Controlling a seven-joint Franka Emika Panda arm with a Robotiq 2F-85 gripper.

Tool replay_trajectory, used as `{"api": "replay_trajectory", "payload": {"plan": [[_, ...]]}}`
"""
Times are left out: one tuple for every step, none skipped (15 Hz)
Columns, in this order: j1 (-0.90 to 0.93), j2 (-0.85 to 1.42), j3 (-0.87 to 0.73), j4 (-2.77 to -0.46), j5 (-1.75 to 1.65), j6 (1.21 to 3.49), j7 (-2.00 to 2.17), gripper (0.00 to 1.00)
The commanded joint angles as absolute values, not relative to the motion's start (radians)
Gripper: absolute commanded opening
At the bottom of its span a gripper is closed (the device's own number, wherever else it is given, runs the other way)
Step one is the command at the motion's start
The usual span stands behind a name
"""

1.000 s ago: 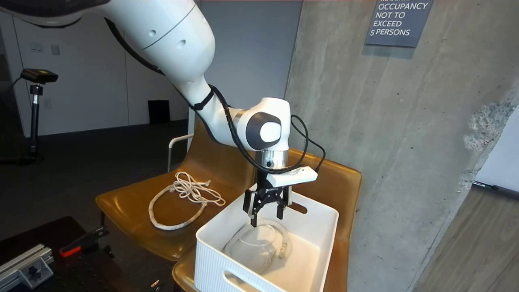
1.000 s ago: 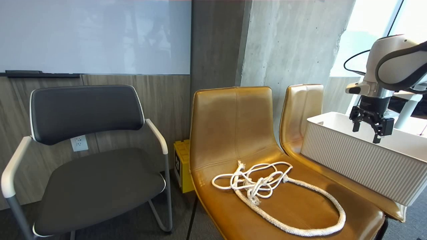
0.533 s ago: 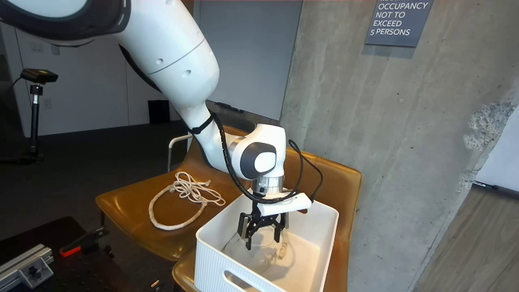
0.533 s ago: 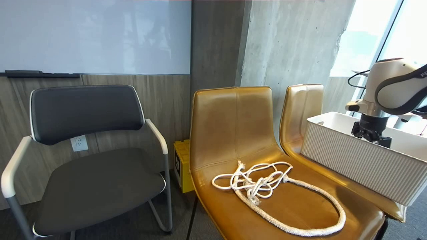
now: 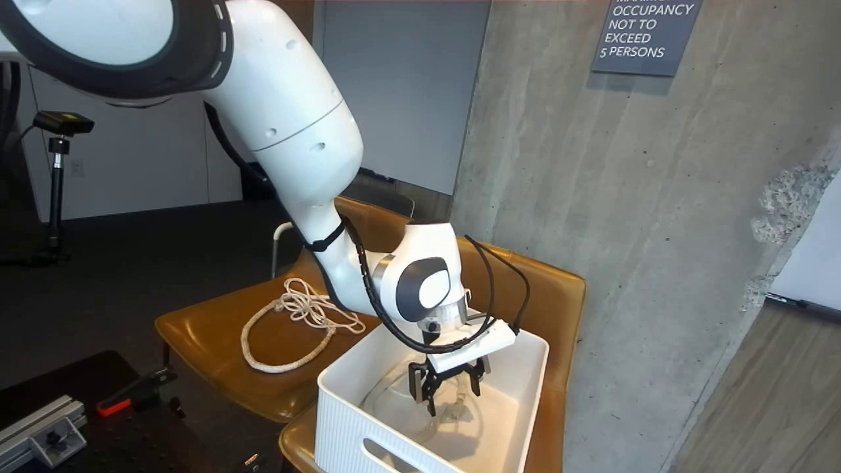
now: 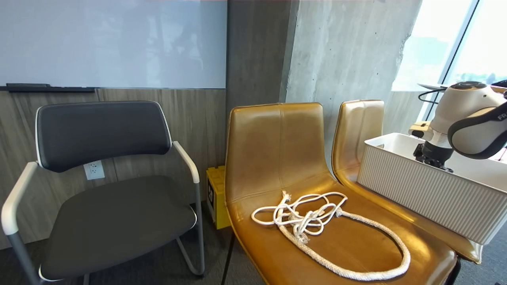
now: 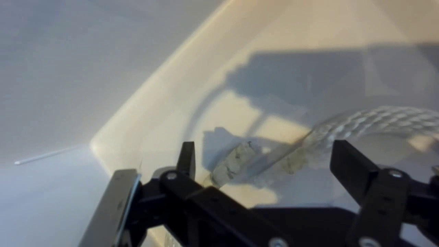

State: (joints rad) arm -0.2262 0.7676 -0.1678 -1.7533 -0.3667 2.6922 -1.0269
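Inside one white ribbed bin (image 5: 343, 424), the end effector (image 7: 263, 144) is held with its fingers spread apart, over one pale braided rope (image 7: 387, 120) looped on the bottom. "FR" can be read on the arm (image 6: 473, 132). The bin is borne by one brown chair (image 6: 363, 124); a tangled white rope (image 6: 311, 217) is laid on a second brown chair (image 6: 277, 146). Behind, "OCCUPANCY NOT TO EXCEED 5 PERSONS" is printed on one wall sign (image 5: 647, 39), below a cropped line. Farther off, one yellow box (image 6: 218, 194) and one dark grey chair (image 6: 119, 221) are seen.

The spread gripper (image 7: 263, 145) hangs above pale braided cord (image 7: 382, 118).
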Motion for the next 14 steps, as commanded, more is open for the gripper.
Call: {"api": "replay_trajectory", "payload": {"plan": [[-0.219,0.838,-0.187,-1.675,-0.397,2.712,-0.967,1.0],[-0.225,0.85,-0.178,-1.658,-0.392,2.705,-0.964,1.0],[-0.238,0.864,-0.157,-1.635,-0.375,2.685,-0.971,1.0],[-0.247,0.875,-0.143,-1.616,-0.365,2.677,-0.975,1.0],[-0.256,0.884,-0.127,-1.589,-0.353,2.663,-0.981,1.0],[-0.26,0.892,-0.119,-1.569,-0.345,2.656,-0.984,1.0],[-0.261,0.899,-0.111,-1.541,-0.339,2.646,-0.987,1.0],[-0.26,0.907,-0.109,-1.516,-0.338,2.638,-0.986,1.0],[-0.261,0.914,-0.105,-1.495,-0.333,2.63,-0.986,1.0],[-0.26,0.922,-0.105,-1.474,-0.329,2.617,-0.985,1.0],[-0.26,0.929,-0.107,-1.459,-0.328,2.606,-0.983,1.0],[-0.264,0.934,-0.105,-1.446,-0.324,2.598,-0.987,1.0],[-0.265,0.936,-0.105,-1.437,-0.322,2.585,-0.988,1.0],[-0.268,0.937,-0.104,-1.428,-0.317,2.571,-0.989,1.0]]}}
